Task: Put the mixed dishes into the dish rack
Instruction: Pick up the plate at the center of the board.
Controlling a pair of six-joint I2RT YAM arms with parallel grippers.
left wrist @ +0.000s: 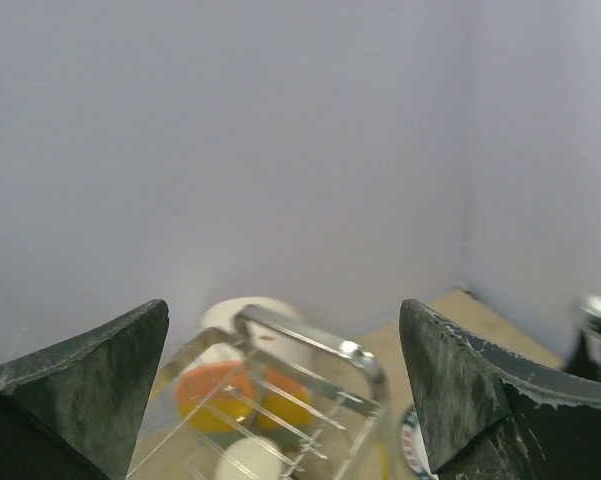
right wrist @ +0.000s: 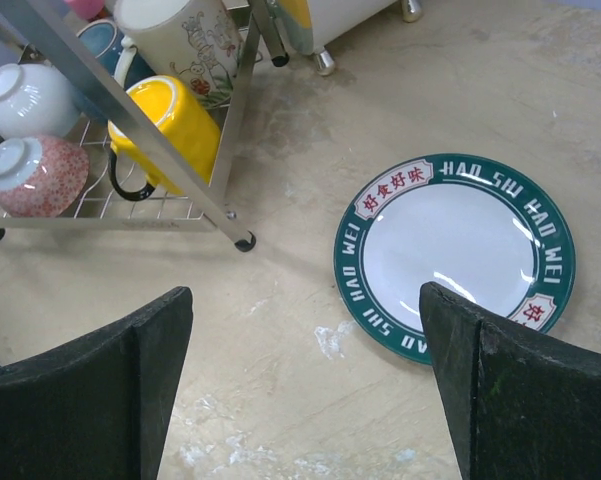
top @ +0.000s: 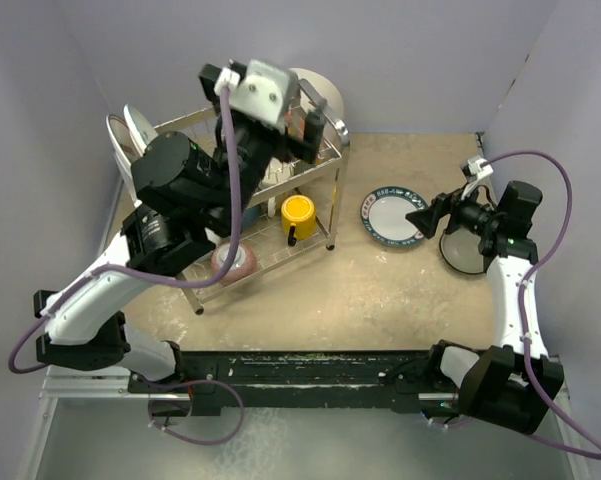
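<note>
Count of tableware and rack

One dish rack (top: 325, 185) is counted. Two plates are seen flat on the table: one teal-rimmed plate (right wrist: 455, 255) and one grey plate (top: 458, 262). In the rack are counted one yellow cup (right wrist: 165, 125), one illustrated mug (right wrist: 175, 40), one white bowl (right wrist: 25, 100) and one red-speckled bowl (right wrist: 40, 175). Two orange dishes (left wrist: 215, 395), blurred, are made out.

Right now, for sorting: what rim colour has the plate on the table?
Teal rim on the plate; right wrist view.
</note>
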